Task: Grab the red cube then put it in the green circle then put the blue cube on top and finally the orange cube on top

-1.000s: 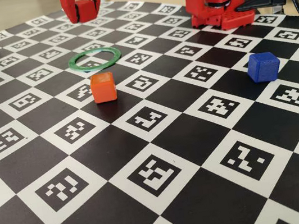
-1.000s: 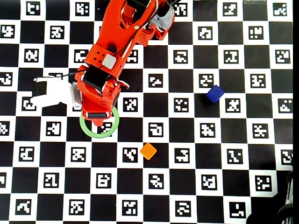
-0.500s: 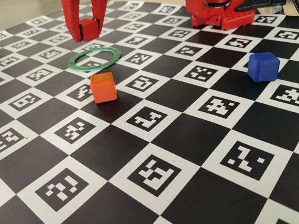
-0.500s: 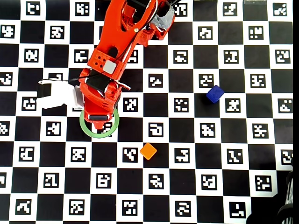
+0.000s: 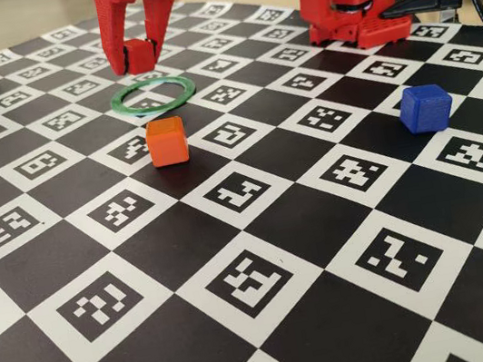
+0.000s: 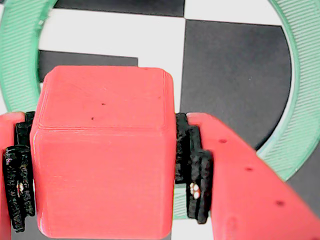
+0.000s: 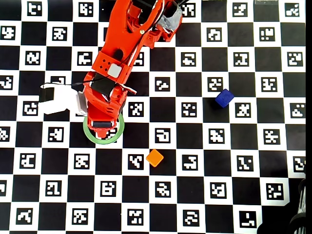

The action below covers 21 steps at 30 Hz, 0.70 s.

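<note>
In the fixed view the gripper hangs at the far left just above the green circle, its two fingers closed tight on the red cube — the wrist view shows black pads pressed against both sides of the cube, with the ring's inner floor directly below. In front of the ring and nearer the camera, the orange cube sits on the checkered marker board, close to the ring but apart from it. The blue cube rests well off to the right — in the overhead view it lies far from both the ring and the arm.
</note>
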Each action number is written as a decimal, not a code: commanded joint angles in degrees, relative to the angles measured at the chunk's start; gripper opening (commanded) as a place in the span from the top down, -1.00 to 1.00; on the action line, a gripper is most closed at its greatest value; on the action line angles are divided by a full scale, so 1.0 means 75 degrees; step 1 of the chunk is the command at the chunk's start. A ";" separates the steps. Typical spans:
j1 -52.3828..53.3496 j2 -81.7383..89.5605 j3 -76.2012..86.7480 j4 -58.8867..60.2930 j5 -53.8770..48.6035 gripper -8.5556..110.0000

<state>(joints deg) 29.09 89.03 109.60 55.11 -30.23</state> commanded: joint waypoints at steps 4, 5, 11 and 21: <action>-0.0059 -0.0023 0.0012 -0.0258 0.0070 0.78; -0.0070 -0.0059 0.0023 -0.0281 0.0070 0.78; -0.0094 -0.0270 0.0035 -0.0352 0.0094 0.78; -0.0105 -0.0598 -0.0023 -0.0387 0.0129 0.78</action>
<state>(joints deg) 29.09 83.06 110.39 53.61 -29.71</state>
